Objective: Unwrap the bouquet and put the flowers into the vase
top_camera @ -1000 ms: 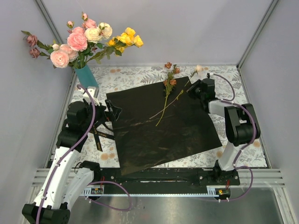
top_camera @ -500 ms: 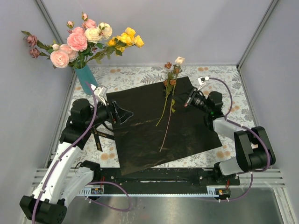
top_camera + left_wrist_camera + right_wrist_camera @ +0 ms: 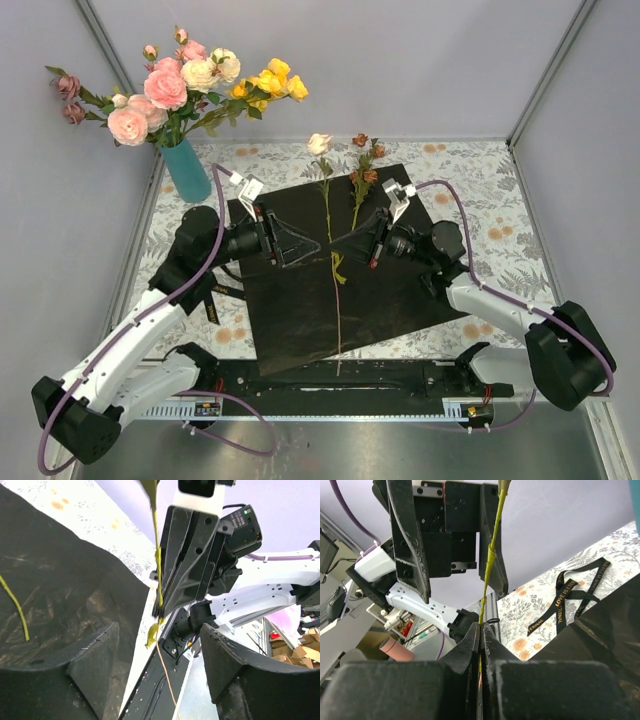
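Right gripper (image 3: 338, 244): clamping thin green stem of cream rose (image 3: 337, 310), jaws pressing fully together, above middle of black paper (image 3: 290, 310).
Rose: running near-to-far, bloom lying past paper's far edge, stem end reaching toward near edge.
Left gripper (image 3: 312, 243): facing right gripper, jaws standing apart, same stem showing in gap between them, not gripping.
Vase (image 3: 187, 172): standing upright at far left on floral tablecloth (image 3: 470, 180), holding pink, cream and yellow blooms.
Rust-orange sprig (image 3: 362, 180): lying on paper's far edge, just right of rose.
Black ribbon (image 3: 212, 295): lying left of paper.

From high behind, the top camera looks down — the wrist cameras face each other closely, sharing one stem (image 3: 490, 562).
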Robot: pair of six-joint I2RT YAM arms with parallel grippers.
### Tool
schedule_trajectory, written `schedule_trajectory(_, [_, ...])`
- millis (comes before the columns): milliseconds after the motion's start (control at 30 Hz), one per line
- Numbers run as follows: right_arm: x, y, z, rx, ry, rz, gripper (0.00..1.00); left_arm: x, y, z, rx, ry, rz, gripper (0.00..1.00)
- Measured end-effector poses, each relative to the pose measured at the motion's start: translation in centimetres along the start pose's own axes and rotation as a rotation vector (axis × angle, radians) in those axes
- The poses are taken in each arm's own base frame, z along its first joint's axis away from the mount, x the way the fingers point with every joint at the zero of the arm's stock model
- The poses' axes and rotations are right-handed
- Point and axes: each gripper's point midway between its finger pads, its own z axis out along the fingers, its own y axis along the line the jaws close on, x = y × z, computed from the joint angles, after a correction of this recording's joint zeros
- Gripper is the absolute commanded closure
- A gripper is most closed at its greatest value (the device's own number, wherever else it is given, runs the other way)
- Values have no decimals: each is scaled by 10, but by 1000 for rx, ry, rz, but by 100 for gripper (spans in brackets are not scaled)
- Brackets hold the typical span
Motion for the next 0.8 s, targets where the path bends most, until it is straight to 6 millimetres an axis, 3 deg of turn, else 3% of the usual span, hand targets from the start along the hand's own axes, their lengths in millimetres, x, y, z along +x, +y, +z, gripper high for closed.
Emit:
schedule_trajectory(200, [16, 14, 8, -38, 45, 0, 100, -5, -10, 17, 45, -25, -11, 46])
schedule_trajectory(267, [20, 16, 10, -44, 56, 1, 100, -4, -8, 23, 46, -20, -21, 61])
schedule_trajectory(367, [26, 19, 12, -48, 75, 7, 99, 1, -4, 31, 42, -2, -43, 97])
schedule_trajectory(433, [28, 18, 12, -43, 80, 8, 85, 3, -1, 33, 39, 6, -48, 100])
schedule_trajectory(600, [28, 10, 13, -2, 70, 5, 20, -3, 2, 31, 7, -27, -11, 100])
schedule_trajectory(667, [25, 9, 14, 9, 57, 0, 1, -9, 6, 28, -32, -55, 27, 100])
schedule_trajectory(800, [19, 6, 12, 35, 22, -27, 1, -32, 21, 11, -186, -141, 161, 100])
